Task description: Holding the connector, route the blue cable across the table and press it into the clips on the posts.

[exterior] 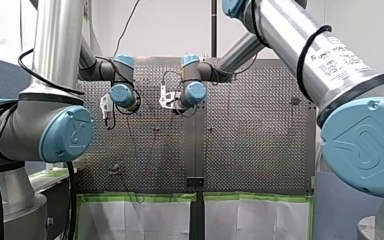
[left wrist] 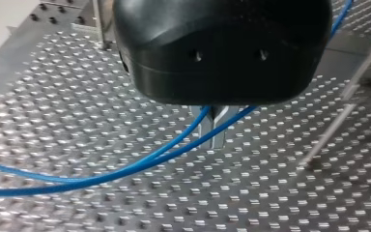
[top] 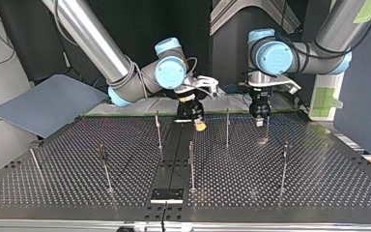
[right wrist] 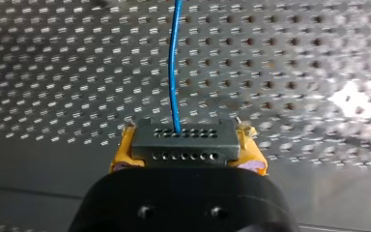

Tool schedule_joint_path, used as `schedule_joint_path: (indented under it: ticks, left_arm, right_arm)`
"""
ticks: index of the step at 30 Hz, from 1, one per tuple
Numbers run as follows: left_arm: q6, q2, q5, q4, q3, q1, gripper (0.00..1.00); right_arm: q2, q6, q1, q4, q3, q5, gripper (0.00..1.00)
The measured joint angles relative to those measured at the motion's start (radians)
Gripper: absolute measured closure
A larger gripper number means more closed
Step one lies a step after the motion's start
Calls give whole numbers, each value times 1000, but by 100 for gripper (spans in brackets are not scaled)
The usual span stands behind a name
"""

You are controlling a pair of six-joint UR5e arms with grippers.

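Perforated steel table (top: pixel 319 179) carries thin upright posts (top: pixel 192 164) before a dark wall (top: pixel 140 19).

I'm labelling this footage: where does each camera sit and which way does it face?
Front view: behind my left arm and my right arm, facing over the table; both frame it.
Top view: across the table, facing the arms, sides crossed.
Left wrist view: on my left arm, looking past my left gripper at the cable.
Right wrist view: on my right arm; my right gripper clamps the connector.
Shared: both wrist views show the cable.
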Motion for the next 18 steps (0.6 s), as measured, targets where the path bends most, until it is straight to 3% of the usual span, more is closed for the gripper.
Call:
schedule_joint_path:
  ticks: [10,18]
  left_arm:
    - [-20,-63,1,41,-80,-10,100]
    - [-32,-67,14,68,-92,-10,100]
  right_arm:
    - [0,-3,-3,-5,75,3,100]
    - [1,-4,-3,-9,89,3,100]
